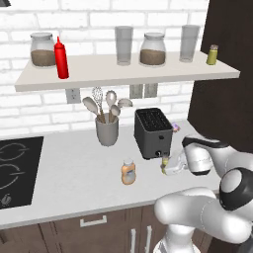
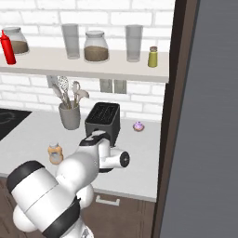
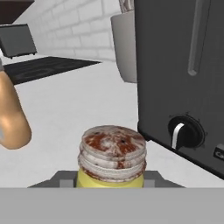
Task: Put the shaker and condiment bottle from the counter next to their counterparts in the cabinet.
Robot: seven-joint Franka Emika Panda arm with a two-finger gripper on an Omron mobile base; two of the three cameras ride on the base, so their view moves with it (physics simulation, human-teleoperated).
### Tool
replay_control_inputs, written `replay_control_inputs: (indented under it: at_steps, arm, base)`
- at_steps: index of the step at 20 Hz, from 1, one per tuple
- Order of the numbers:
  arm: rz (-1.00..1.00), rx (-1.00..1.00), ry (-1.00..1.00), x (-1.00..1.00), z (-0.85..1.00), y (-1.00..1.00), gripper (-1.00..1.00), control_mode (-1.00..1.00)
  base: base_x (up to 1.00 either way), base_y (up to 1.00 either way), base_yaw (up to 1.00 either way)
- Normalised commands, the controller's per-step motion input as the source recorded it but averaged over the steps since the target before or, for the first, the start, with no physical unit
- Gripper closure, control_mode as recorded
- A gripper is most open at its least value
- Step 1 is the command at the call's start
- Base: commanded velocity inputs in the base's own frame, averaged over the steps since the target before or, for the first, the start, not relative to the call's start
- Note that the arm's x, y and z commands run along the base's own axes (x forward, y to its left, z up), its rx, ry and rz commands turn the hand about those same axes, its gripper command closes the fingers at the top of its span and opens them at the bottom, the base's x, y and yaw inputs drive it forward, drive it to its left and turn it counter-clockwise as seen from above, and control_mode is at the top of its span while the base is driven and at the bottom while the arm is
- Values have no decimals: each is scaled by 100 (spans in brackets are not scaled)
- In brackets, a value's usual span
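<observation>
Shaker (image 3: 112,157): olive-yellow cylinder with speckled brown cap, standing upright on the desk (image 1: 74,173), long axis vertical, cap upward; placed just before the front lower corner of the black toaster (image 1: 153,132), beneath its dial (image 3: 186,132). The gripper (image 1: 167,166) sits low at this spot, its fingers pressed in on the shaker's body from either side, pinching it below the cap. Condiment bottle (image 1: 128,172): squat orange-tan, pale cap, upright on the desk, near the shaker on its hob side and apart from it; in the hand view it shows as a rounded tan shape at the left edge. Open desk surface extends from the bottle toward the black hob (image 1: 17,170); the desk's front edge runs close below both items. A grey utensil crock (image 1: 107,129) stands beside the toaster toward the wall. Cabinet (image 1: 123,74): open pale shelf above, carrying the red squeeze bottle (image 1: 61,58) at one end and a second shaker (image 1: 212,55) at the other, with jars and glasses between; bare board lies beside each. Arm: forearm stretched roughly level over the desk edge, wrist turned so the hand looks horizontally along the surface toward the toaster.
</observation>
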Motion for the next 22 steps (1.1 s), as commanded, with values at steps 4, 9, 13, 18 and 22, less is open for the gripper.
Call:
replay_control_inputs:
  at_steps: [4,9,13,18,22]
  arm:
    - [-6,2,-1,-3,31,0,100,-100]
    - [-7,5,7,-26,46,0,100,-100]
    - [-6,5,12,-38,54,0,100,-100]
    - [-5,5,14,-35,61,0,100,-100]
    - [-7,3,15,-15,57,0,100,-100]
  base:
    - [0,0,0]
    - [0,0,0]
    - [0,0,0]
    - [0,0,0]
    - [0,0,0]
